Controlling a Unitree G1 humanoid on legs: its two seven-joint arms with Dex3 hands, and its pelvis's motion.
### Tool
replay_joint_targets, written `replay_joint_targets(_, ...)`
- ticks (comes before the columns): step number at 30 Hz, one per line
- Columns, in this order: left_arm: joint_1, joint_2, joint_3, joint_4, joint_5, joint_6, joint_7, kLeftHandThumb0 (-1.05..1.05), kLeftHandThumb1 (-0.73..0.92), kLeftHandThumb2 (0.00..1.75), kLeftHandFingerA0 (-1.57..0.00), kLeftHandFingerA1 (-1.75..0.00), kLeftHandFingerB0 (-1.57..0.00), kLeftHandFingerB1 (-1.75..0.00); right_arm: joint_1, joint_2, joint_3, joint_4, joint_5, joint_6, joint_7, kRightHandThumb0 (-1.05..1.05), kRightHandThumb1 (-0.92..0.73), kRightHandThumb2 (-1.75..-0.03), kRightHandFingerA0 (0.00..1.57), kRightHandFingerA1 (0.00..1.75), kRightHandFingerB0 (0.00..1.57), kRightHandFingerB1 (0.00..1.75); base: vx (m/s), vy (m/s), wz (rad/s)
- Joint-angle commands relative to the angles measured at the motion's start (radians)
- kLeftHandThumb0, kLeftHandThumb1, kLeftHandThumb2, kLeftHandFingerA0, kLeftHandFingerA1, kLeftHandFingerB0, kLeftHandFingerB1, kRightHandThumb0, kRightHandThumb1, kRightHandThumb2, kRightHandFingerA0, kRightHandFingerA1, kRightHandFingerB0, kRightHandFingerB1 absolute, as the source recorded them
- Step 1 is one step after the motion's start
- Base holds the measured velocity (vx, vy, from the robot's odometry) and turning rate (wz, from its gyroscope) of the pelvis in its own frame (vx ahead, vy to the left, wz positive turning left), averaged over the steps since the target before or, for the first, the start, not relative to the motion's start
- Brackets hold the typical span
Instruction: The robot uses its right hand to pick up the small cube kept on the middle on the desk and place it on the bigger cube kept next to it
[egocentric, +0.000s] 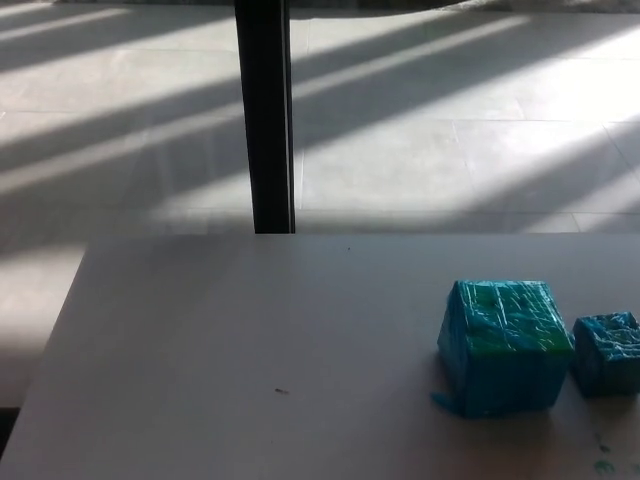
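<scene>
The big blue-green cube wrapped in shiny tape (503, 346) sits on the pale grey table (200, 340), and the small blue taped cube (606, 352) sits just beside it on its right, near the picture's edge. No robot hand shows, so I cannot tell how the fingers are. I think the right hand should come straight down over the small cube and grip its two free sides, without bumping the big one.

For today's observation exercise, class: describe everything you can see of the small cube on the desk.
The small cube is blue-teal, wrapped in what looks like crinkled, glossy tape or film. It sits upright on the white desk near the right edge of the picture, its right side cut off by the frame. It stands just right of the bigger cube, very close to it; whether they touch cannot be told. Nothing rests on it, and no robot hand is in view.
</scene>
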Motion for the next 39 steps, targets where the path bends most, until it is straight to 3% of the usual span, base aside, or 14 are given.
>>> replay_joint_targets(1,-0.018,0.052,0.071,0.056,-0.1,-0.007,-0.105,-0.77,0.78,0.64,-0.48,-0.54,-0.36,-0.42,-0.018,-0.012,-0.126,-0.06,0.148,-0.001,-0.061,-0.41,-0.72,-0.61,0.63,1.21,0.56,0.7,0.0,0.0,0.0)
replay_joint_targets(9,-0.002,0.06,0.087,0.064,-0.108,-0.012,-0.124,-0.76,0.62,1.01,-0.44,-0.63,-0.31,-0.54,-0.047,-0.056,-0.203,-0.011,0.149,0.077,-0.129,-0.4,-0.72,-0.63,0.63,1.36,0.54,0.76,0.0,0.0,0.0)
replay_joint_targets(12,0.017,0.058,0.093,0.054,-0.117,-0.012,-0.126,-0.75,0.79,0.64,-0.49,-0.56,-0.34,-0.42,-0.05,-0.081,-0.225,0.018,0.171,0.122,-0.137,-0.39,-0.71,-0.64,0.64,1.43,0.51,0.72,0.0,0.0,0.0)
replay_joint_targets(17,0.014,0.068,0.094,0.068,-0.124,0.0,-0.122,-0.74,0.61,1.01,-0.43,-0.63,-0.3,-0.54,-0.011,-0.128,-0.166,0.054,0.137,0.192,-0.101,-0.44,-0.72,-0.61,0.56,1.2,0.56,0.71,0.0,0.0,0.0)
replay_joint_targets(22,0.019,0.067,0.107,0.068,-0.146,0.012,-0.141,-0.75,0.78,0.62,-0.47,-0.57,-0.34,-0.44,-0.008,-0.173,-0.204,0.025,0.202,0.329,-0.096,-0.45,-0.57,-0.97,0.41,0.77,0.28,0.61,0.0,0.0,0.0)
replay_joint_targets(23,0.023,0.066,0.105,0.062,-0.144,0.013,-0.139,-0.74,0.6,1.0,-0.43,-0.63,-0.3,-0.54,-0.02,-0.192,-0.204,0.024,0.197,0.337,-0.107,-0.46,-0.56,-0.96,0.41,0.77,0.26,0.6,0.0,0.0,0.0)
replay_joint_targets(24,0.021,0.065,0.102,0.065,-0.14,0.008,-0.128,-0.75,0.78,0.63,-0.48,-0.55,-0.36,-0.43,-0.031,-0.206,-0.211,0.023,0.203,0.335,-0.107,-0.46,-0.57,-0.97,0.43,0.78,0.27,0.6,0.0,0.0,0.0)
replay_joint_targets(26,0.008,0.073,0.099,0.089,-0.133,0.006,-0.115,-0.75,0.59,0.99,-0.46,-0.63,-0.35,-0.55,-0.09,-0.247,-0.221,0.069,0.195,0.312,-0.154,-0.46,-0.74,-0.62,0.74,1.35,0.61,0.82,0.0,0.0,0.0)
replay_joint_targets(28,0.006,0.079,0.095,0.097,-0.132,0.003,-0.12,-0.75,0.6,1.0,-0.44,-0.62,-0.32,-0.54,-0.144,-0.292,-0.237,0.069,0.212,0.295,-0.15,-0.46,-0.72,-0.61,0.8,1.25,0.62,0.67,0.0,0.0,0.0)
replay_joint_targets(29,0.008,0.079,0.098,0.094,-0.136,0.004,-0.123,-0.75,0.77,0.63,-0.47,-0.56,-0.37,-0.44,-0.159,-0.293,-0.252,0.043,0.237,0.305,-0.142,-0.47,-0.73,-0.62,0.5,1.08,0.42,0.56,0.0,0.0,0.0)
replay_joint_targets(32,0.013,0.081,0.09,0.088,-0.132,0.001,-0.115,-0.75,0.78,0.63,-0.5,-0.55,-0.39,-0.42,-0.243,-0.276,-0.289,-0.114,0.305,0.32,-0.14,-0.51,-0.58,-0.96,0.69,1.05,0.37,0.61,0.0,0.0,0.0)
replay_joint_targets(33,0.014,0.081,0.09,0.087,-0.136,0.003,-0.118,-0.74,0.6,0.99,-0.45,-0.63,-0.34,-0.54,-0.246,-0.274,-0.284,-0.135,0.298,0.323,-0.135,-0.47,-0.73,-0.62,0.51,1.13,0.36,0.48,0.0,0.0,0.0)
replay_joint_targets(38,0.021,0.086,0.084,0.086,-0.139,0.005,-0.127,-0.77,0.62,1.0,-0.44,-0.62,-0.32,-0.54,-0.278,-0.261,-0.219,-0.319,0.295,0.355,-0.087,-0.54,-0.73,-0.62,0.41,0.99,0.35,0.47,0.0,0.0,0.0)
replay_joint_targets(39,0.023,0.084,0.086,0.086,-0.143,0.0,-0.13,-0.76,0.77,0.63,-0.5,-0.57,-0.37,-0.43,-0.282,-0.249,-0.205,-0.367,0.313,0.346,-0.058,-0.58,-0.72,-0.61,0.37,0.89,0.33,0.5,0.0,0.0,0.0)
